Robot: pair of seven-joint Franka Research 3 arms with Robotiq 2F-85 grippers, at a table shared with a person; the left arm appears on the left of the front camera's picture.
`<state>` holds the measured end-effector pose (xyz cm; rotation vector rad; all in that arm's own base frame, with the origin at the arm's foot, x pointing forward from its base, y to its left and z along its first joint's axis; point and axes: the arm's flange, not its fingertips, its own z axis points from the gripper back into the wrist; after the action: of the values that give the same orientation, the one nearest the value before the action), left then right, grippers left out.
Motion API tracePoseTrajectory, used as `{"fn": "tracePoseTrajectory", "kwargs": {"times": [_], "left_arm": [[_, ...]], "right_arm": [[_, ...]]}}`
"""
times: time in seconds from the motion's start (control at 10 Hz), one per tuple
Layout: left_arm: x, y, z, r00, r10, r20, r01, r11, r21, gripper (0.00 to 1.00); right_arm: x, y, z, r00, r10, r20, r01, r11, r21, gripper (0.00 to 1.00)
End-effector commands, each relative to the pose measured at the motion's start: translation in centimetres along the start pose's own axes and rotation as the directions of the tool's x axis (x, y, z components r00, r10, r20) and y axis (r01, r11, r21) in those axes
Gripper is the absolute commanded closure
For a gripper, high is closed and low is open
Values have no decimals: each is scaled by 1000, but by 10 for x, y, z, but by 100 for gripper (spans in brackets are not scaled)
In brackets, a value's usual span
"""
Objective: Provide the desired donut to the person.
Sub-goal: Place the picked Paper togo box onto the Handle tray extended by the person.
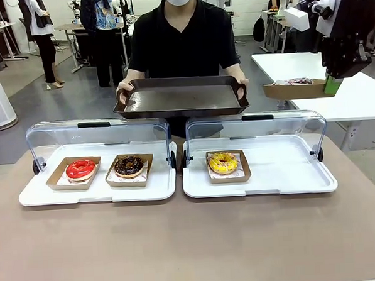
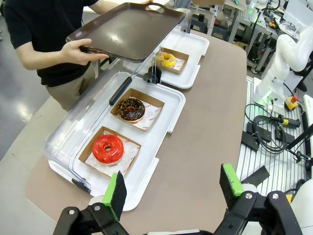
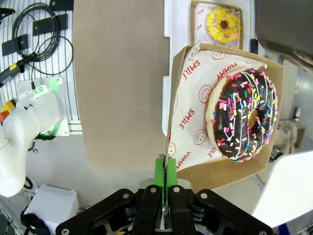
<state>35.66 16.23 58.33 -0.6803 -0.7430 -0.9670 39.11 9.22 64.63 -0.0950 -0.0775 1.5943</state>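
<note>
Sprinkled chocolate donut (image 3: pixel 242 115) up in the air, gripped by way of its tray in my right pincer (image 3: pixel 165 169).
It lies on printed paper (image 3: pixel 193 98) in a cardboard tray (image 3: pixel 220 171). My right fingers are pinched tight on that tray's edge, holding it above the table (image 1: pixel 193 241), off to the right of the brown serving tray (image 1: pixel 182 98) that the person (image 1: pixel 182 40) holds out in both hands. My left pincer (image 2: pixel 172 185) hangs spread wide and holds nothing, well away from the red donut (image 2: pixel 108 148).
</note>
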Motion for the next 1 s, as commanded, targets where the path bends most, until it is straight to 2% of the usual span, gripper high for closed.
{"fn": "tracePoseTrajectory", "kwargs": {"times": [0.0,0.6,0.9], "left_arm": [[0,-1,2,1000,-8,16,8,1000,-4,0],[0,-1,2,1000,-8,16,8,1000,-4,0],[0,-1,2,1000,-8,16,8,1000,-4,0]], "right_arm": [[-1,3,-1,1000,-6,-1,6,1000,4,100],[0,0,0,1000,0,0,0,1000,0,98],[71,-20,29,998,55,-44,-57,996,-65,98]]}}
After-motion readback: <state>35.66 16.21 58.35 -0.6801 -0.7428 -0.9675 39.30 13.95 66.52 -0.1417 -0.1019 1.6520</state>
